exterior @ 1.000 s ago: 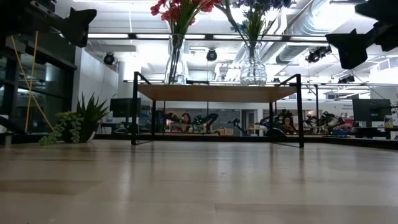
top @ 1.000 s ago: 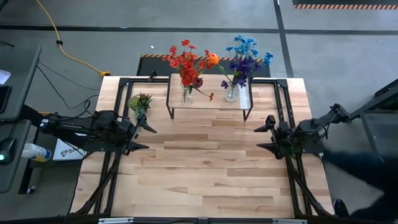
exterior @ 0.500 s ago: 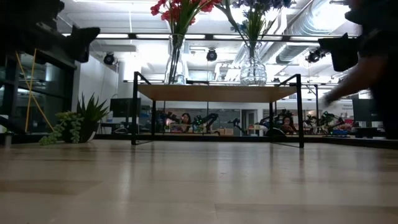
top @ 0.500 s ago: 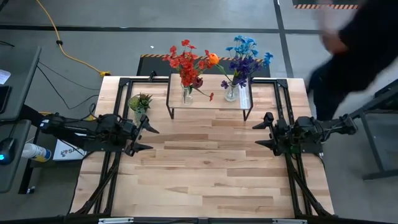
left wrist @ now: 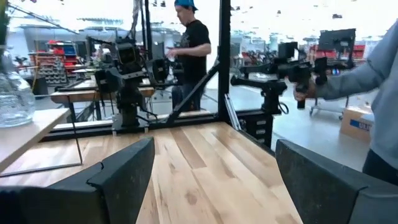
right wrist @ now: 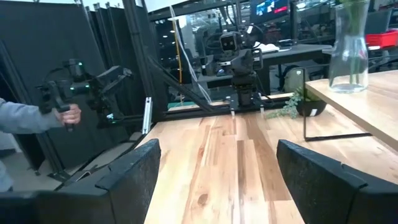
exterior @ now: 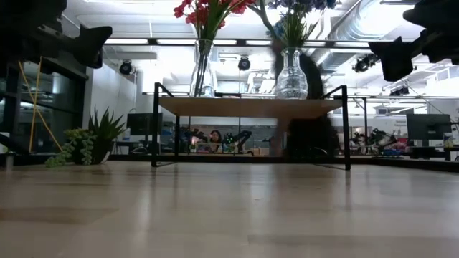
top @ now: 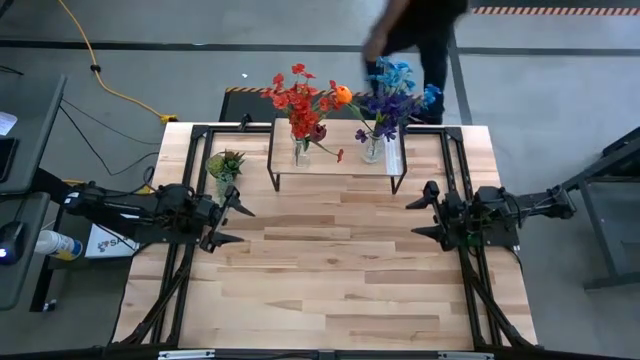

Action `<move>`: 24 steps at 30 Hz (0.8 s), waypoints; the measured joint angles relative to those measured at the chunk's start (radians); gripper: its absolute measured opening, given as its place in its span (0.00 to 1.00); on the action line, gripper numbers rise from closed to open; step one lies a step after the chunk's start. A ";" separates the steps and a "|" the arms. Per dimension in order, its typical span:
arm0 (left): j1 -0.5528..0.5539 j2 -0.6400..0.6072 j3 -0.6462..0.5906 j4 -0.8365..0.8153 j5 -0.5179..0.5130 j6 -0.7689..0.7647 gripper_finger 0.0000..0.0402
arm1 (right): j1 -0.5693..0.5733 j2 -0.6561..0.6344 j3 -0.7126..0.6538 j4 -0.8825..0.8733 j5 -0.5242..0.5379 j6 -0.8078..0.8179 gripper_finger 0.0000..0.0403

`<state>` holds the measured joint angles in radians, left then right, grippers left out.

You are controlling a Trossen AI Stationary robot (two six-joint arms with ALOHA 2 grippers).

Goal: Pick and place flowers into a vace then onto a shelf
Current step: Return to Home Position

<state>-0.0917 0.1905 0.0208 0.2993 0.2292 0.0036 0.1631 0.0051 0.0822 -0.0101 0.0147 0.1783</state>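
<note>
High view: the flowers stand in two vases on the shelf, far side. The left gripper and right gripper hover at the table's sides, spread and empty. Low view: the vases top the shelf. Wrist views: each gripper gapes wide.

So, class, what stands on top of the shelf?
On the shelf, two clear vases: one holds red flowers, the other blue and purple flowers and an orange bloom. From above, blooms partly cover the vases.

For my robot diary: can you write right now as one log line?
flowers: in vases on shelf | left claw: open, empty | right claw: open, empty | person: behind shelf
</note>
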 joint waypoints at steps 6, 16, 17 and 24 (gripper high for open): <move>0.000 -0.008 -0.007 -0.005 0.004 -0.004 0.91 | 0.000 0.000 0.000 0.002 0.001 -0.007 0.77; 0.000 -0.007 -0.007 -0.019 0.017 -0.012 0.91 | 0.000 0.000 0.000 -0.010 0.038 -0.067 0.77; 0.000 -0.007 -0.007 -0.020 0.016 -0.016 0.91 | 0.000 0.000 0.000 -0.003 0.035 -0.073 0.77; 0.000 -0.007 -0.008 -0.071 -0.003 -0.116 0.91 | 0.000 0.000 0.001 0.017 0.035 -0.100 0.77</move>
<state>-0.0917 0.1833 0.0128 0.2281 0.2262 -0.1122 0.1631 0.0051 0.0831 0.0070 0.0498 0.0787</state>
